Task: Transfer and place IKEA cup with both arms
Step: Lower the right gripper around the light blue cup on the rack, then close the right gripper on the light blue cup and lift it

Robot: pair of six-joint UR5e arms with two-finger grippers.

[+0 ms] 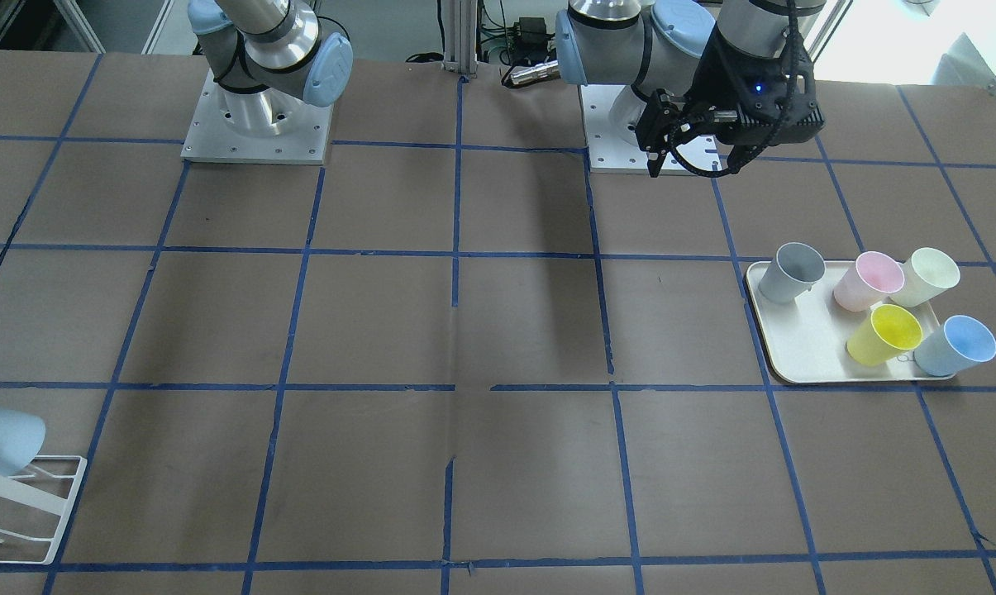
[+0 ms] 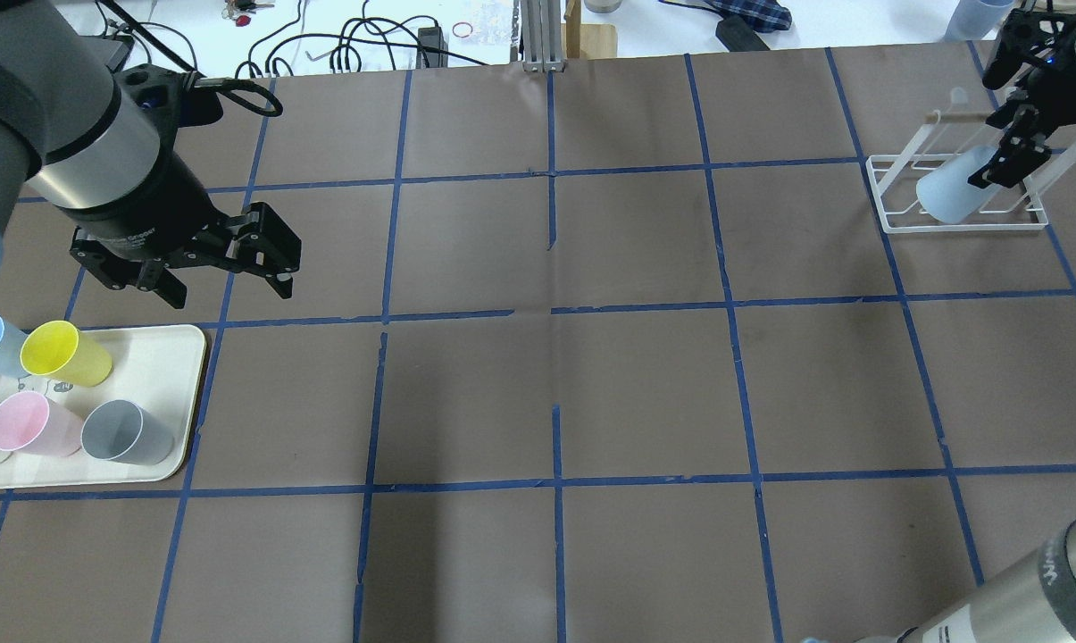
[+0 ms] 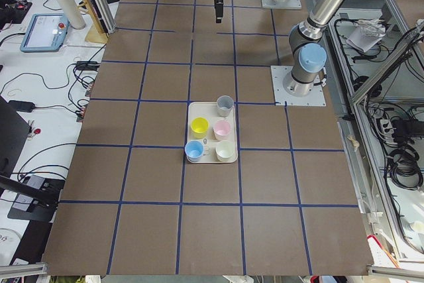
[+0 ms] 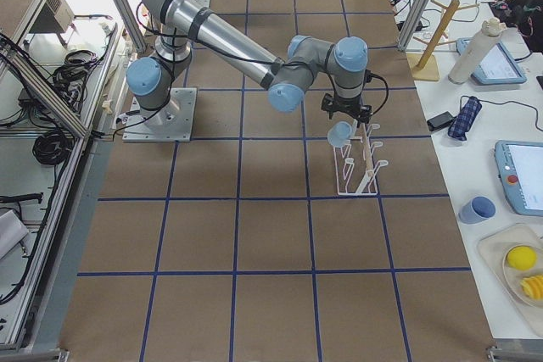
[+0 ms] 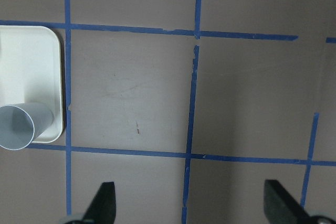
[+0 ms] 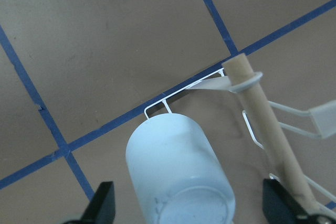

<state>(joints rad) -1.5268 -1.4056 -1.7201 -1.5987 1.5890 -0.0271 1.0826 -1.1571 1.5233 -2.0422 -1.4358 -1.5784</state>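
Reaching far across table, right arm is bent down over white rack (image 2: 886, 192). Right gripper (image 6: 191, 205) fingers are spread wide, clear of IKEA cup (image 6: 173, 150), which is hung tilted, base-up, on rack peg. Left gripper (image 2: 225, 286) is poised open above table beside tray (image 2: 189, 393).

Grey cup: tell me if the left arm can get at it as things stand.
Probably yes. The left gripper hangs open just off the tray, and the grey cup stands upright near the tray's edge with nothing over it; only the pink cup stands close beside.
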